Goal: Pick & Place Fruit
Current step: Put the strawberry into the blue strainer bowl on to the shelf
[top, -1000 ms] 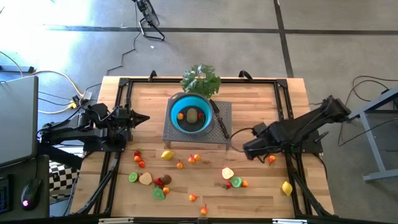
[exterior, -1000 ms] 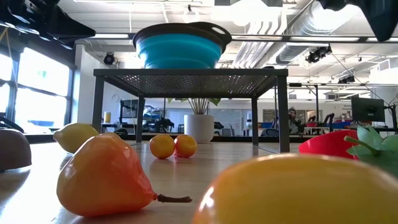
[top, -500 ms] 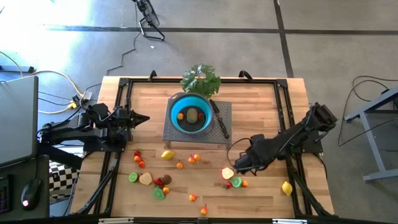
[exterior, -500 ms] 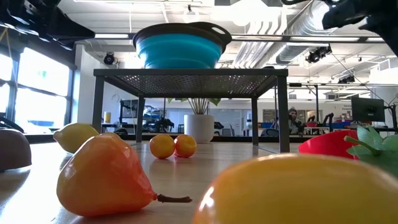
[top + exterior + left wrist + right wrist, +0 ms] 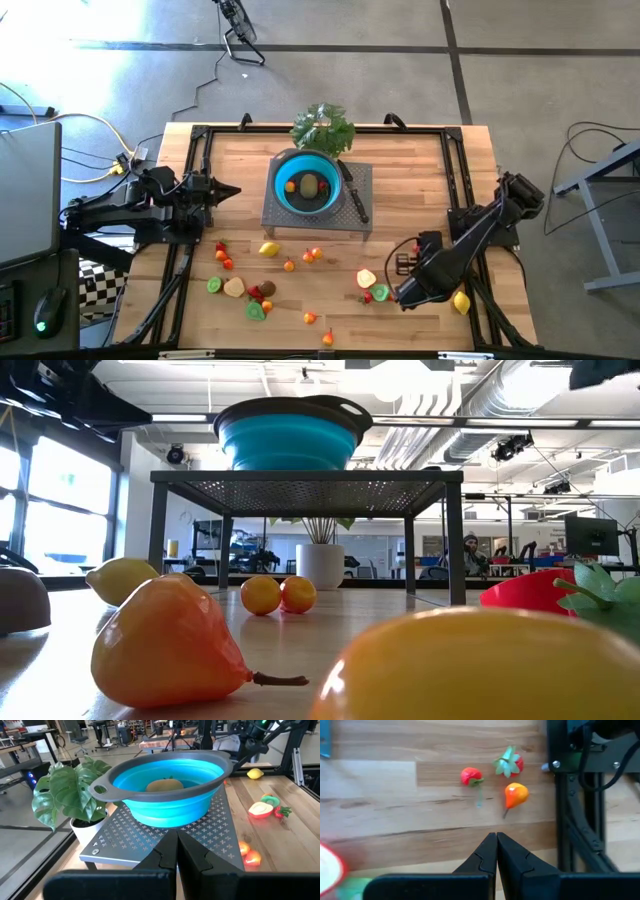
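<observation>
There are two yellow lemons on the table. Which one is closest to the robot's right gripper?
The yellow lemon at the table's right edge, right beside the shut right gripper. The other yellow lemon lies far off, below the blue bowl's stand.

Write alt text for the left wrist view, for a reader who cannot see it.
A blue bowl holding a brownish fruit stands on a perforated metal stand, straight ahead of the left pincer, whose fingers are shut. A potted plant stands beside the stand, and small fruits lie on the wooden table.

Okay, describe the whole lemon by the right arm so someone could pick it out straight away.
Start at the blue bowl on the metal stand and go to the table's near right corner. The lemon lies there, beside the right pincer. It is whole, plain yellow and apart from the other fruit, unlike the second lemon before the stand.
</observation>
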Controlling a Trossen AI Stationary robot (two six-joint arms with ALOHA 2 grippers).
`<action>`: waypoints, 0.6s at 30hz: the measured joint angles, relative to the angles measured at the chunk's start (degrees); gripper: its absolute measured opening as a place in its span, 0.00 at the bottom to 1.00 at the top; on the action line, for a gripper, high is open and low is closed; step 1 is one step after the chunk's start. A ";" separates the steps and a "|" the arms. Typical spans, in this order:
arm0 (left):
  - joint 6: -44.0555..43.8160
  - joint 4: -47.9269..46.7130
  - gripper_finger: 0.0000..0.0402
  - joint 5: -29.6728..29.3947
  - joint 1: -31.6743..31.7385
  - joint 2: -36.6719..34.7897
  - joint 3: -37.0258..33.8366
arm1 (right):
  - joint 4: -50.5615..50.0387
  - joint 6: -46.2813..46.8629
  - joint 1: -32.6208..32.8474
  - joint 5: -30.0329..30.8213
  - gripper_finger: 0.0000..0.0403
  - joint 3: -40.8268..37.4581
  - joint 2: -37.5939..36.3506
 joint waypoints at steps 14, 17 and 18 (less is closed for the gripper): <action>-0.01 0.04 0.00 -0.02 0.02 -0.01 0.00 | 6.71 -1.81 -0.39 -4.08 0.37 -6.70 0.00; -0.01 0.04 0.00 -0.02 0.01 -0.01 0.00 | 10.42 -1.76 -0.43 -2.69 0.48 -8.91 0.00; -0.01 0.04 0.00 -0.02 0.00 -0.01 0.00 | 11.33 -1.54 -0.42 -2.56 0.50 -9.92 0.00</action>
